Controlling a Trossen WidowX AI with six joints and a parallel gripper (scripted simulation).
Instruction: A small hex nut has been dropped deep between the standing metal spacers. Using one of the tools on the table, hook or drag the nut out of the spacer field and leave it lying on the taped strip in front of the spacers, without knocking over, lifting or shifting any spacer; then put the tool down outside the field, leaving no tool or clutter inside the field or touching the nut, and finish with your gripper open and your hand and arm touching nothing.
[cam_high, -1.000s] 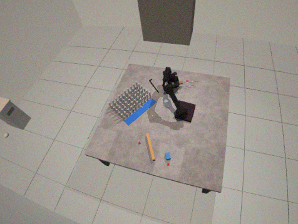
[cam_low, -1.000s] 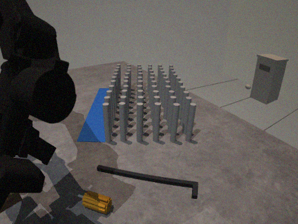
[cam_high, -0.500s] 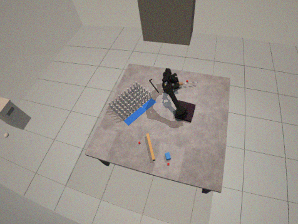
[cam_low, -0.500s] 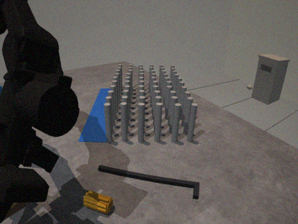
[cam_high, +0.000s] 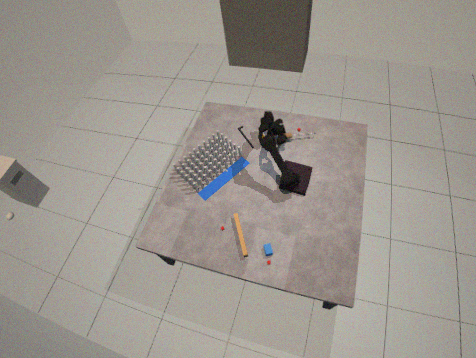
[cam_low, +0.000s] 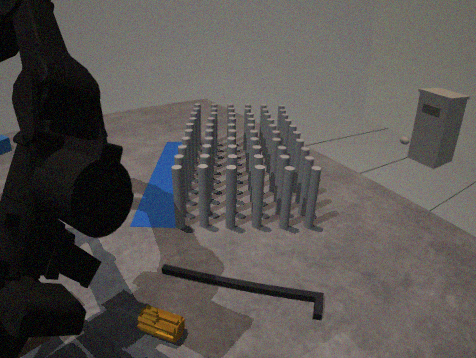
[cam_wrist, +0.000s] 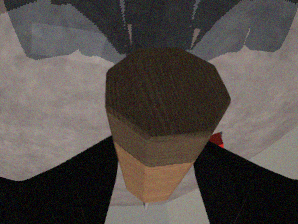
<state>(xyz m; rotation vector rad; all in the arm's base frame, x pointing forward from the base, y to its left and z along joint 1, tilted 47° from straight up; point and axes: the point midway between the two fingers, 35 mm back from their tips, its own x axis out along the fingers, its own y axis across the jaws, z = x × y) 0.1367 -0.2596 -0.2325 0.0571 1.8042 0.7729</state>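
My gripper (cam_high: 285, 135) (cam_wrist: 156, 145) is shut on a wooden-handled tool (cam_high: 289, 135) (cam_wrist: 155, 150); its dark butt end fills the middle of the wrist view, and a thin pale shaft points right in the top view. The gripper is right of the spacer field, clear of it. The metal spacers (cam_high: 207, 161) (cam_low: 231, 200) stand upright in rows. The blue taped strip (cam_high: 223, 179) (cam_low: 163, 172) runs along their front. A black L-shaped hook (cam_high: 246, 137) (cam_low: 240, 285) lies beside the field. The nut cannot be made out among the spacers.
A yellow ribbed handle (cam_low: 161, 324) lies near the hook, close by the arm. An orange bar (cam_high: 240, 235), a blue block (cam_high: 268, 249) and small red cubes (cam_high: 222, 228) (cam_wrist: 217, 139) lie on the table (cam_high: 325, 240). The arm's dark base (cam_high: 303, 174) is right of the field.
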